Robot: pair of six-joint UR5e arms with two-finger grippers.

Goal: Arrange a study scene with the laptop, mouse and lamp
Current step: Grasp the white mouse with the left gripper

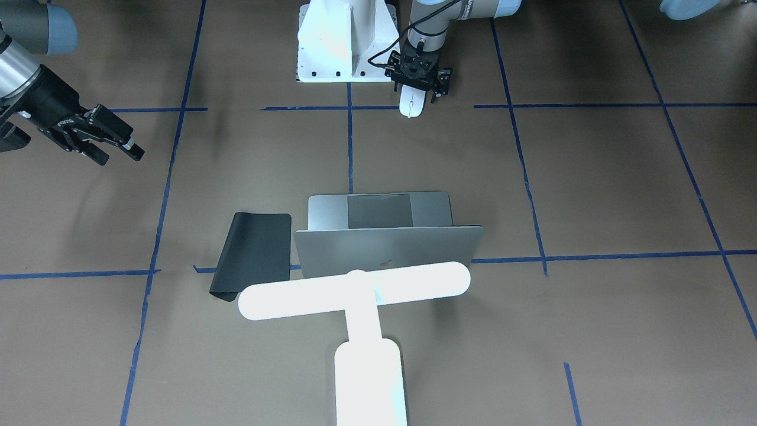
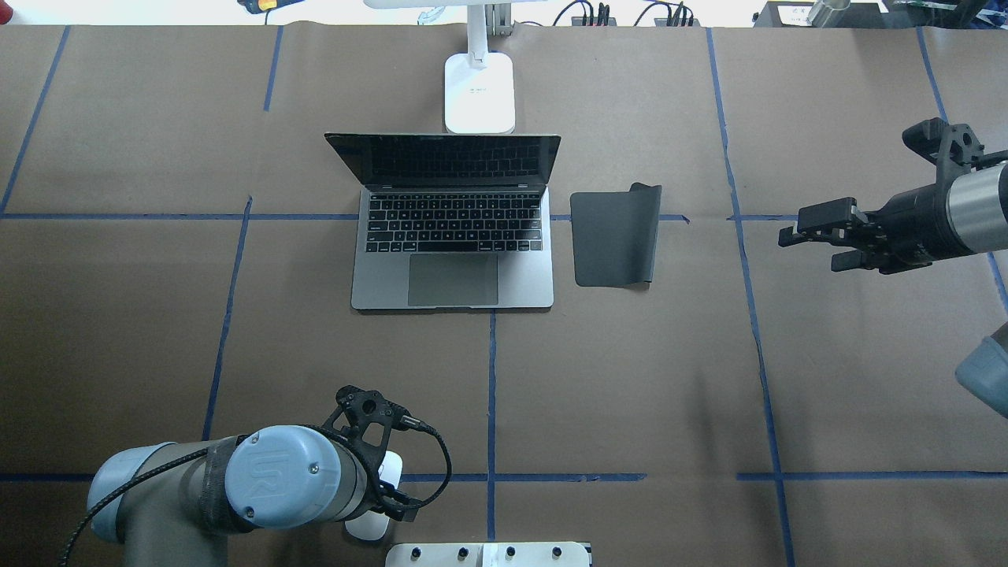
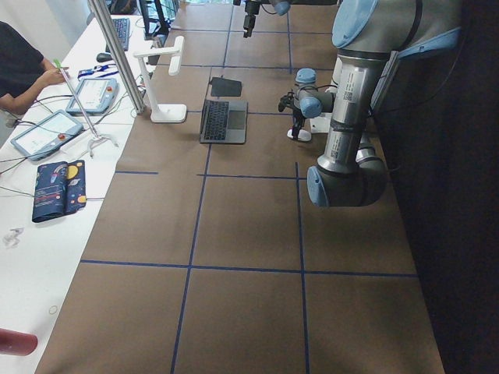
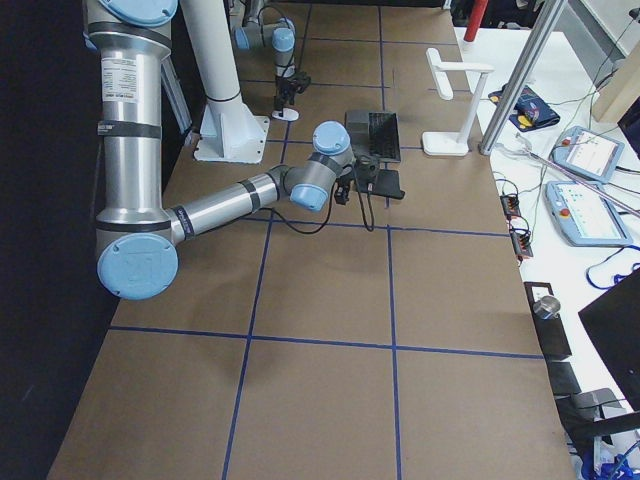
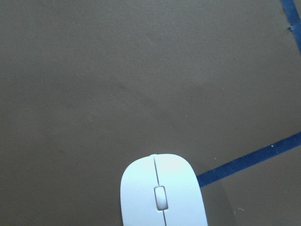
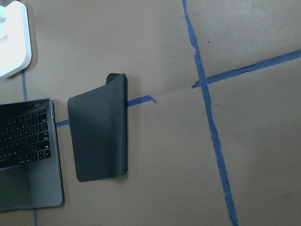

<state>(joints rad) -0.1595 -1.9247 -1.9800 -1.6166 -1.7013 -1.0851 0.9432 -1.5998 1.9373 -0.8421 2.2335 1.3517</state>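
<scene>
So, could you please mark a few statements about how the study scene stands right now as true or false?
1. The laptop is open, with its keyboard showing. True.
2. The mouse sits on the black mat. False: it lies on the table close to the robot's base, under the left gripper, and nothing is on the mat.
3. The lamp stands behind the laptop's screen, on the side away from the robot. True.
4. The right gripper grips the mat. False: it hovers open above the table, well apart from the mat.
5. The mat lies beside the laptop on the robot's right. True.
</scene>
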